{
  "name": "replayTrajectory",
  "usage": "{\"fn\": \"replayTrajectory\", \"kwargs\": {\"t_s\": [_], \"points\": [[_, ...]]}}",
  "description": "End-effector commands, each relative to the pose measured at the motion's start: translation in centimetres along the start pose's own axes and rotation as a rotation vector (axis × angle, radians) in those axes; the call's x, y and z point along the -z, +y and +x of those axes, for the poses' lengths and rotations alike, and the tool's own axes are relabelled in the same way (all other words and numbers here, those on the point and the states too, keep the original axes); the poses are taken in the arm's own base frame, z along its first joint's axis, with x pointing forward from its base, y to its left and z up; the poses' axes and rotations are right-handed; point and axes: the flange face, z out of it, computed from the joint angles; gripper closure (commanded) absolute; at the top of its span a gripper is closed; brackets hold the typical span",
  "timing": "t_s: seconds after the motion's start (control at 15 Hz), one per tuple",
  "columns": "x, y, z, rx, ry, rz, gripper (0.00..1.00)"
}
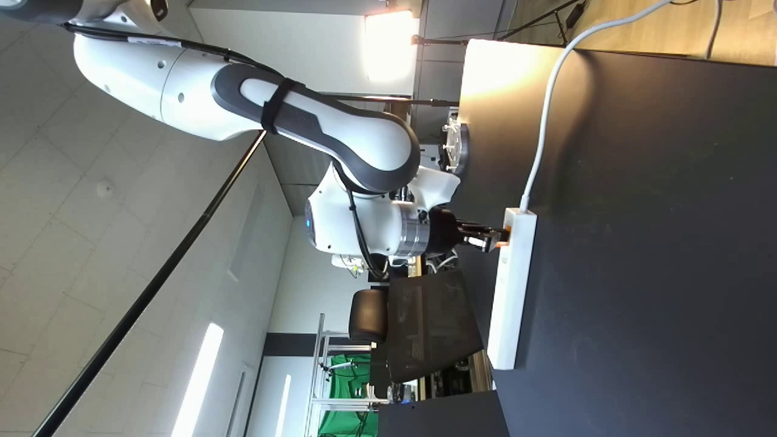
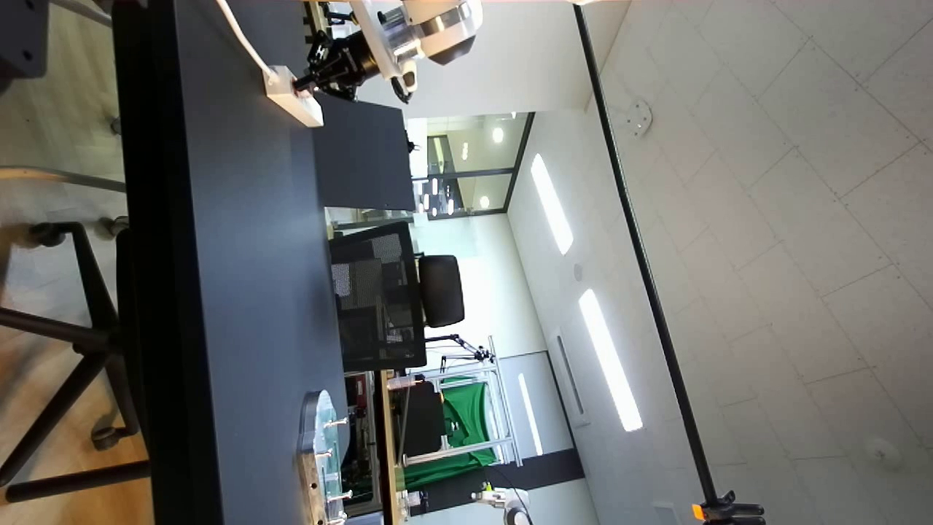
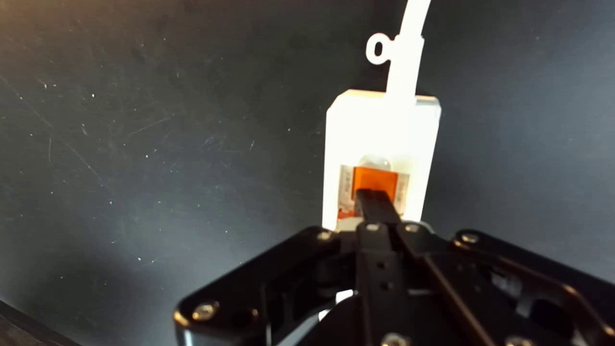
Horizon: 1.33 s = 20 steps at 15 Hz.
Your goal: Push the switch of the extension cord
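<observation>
The white extension cord [image 1: 513, 297] lies on the dark table in both exterior views, and its white strip [image 2: 290, 104] stands under the gripper. In the wrist view the strip's cable end [image 3: 379, 125] shows, overexposed. An orange switch [image 3: 377, 177] sits on its top near the cable end. My gripper [image 3: 374, 193] is shut, its fingers together and nothing seen between them. The fingertips are over the near part of the switch and hide it; they look to be touching it. In the exterior views the gripper [image 1: 505, 235] points at the strip's switch end, as it does here [image 2: 300, 83].
The strip's cable [image 1: 549, 91] runs across the dark table [image 1: 655, 243] and over its edge. A round clear-topped device [image 2: 321, 452] with metal posts stands on the same table. Office chairs [image 2: 379, 299] stand behind the table. A black pole [image 1: 152, 282] crosses the exterior views.
</observation>
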Motion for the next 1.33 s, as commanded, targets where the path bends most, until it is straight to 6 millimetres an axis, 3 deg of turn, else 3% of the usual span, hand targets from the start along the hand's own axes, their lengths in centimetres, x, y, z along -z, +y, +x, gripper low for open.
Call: {"fn": "replayTrajectory", "kwargs": {"t_s": [0.0, 0.8, 1.27], "points": [[0.3, -0.3, 0.1, -0.011, -0.019, -0.012, 1.0], [-1.3, -0.3, -0.3, -0.02, -0.042, 0.022, 1.0], [0.0, 0.5, 0.3, -0.006, -0.022, 0.036, 0.99]]}}
